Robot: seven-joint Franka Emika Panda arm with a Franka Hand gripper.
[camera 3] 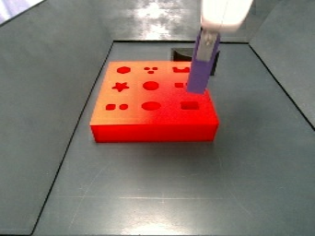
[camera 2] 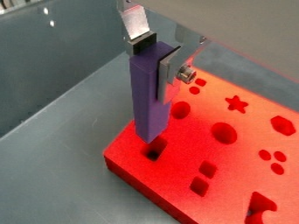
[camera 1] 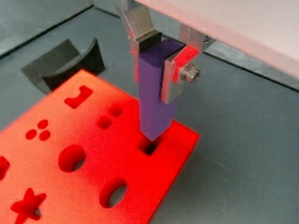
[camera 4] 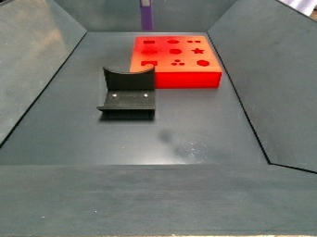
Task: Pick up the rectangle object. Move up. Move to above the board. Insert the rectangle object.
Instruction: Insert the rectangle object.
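My gripper (camera 1: 162,59) is shut on the upper end of the rectangle object (camera 1: 156,101), a slim purple bar that hangs upright. Both also show in a wrist view, the gripper (camera 2: 155,54) and the bar (camera 2: 147,101). The bar's lower end hangs just over a small rectangular hole (camera 1: 152,148) near a corner of the red-orange board (camera 1: 131,159); that hole (camera 2: 152,152) and the board (camera 2: 247,177) show in both wrist views. In a side view the gripper (camera 3: 208,39) holds the bar (camera 3: 200,70) above the board (camera 3: 154,132). In a side view only the bar (camera 4: 146,14) shows over the board (camera 4: 186,80).
The dark fixture (camera 4: 125,93) stands on the floor beside the board, nearer that side camera; it also shows in a wrist view (camera 1: 65,61). Sloping grey walls (camera 4: 44,65) enclose the floor. The board's top has star, circle and square holes.
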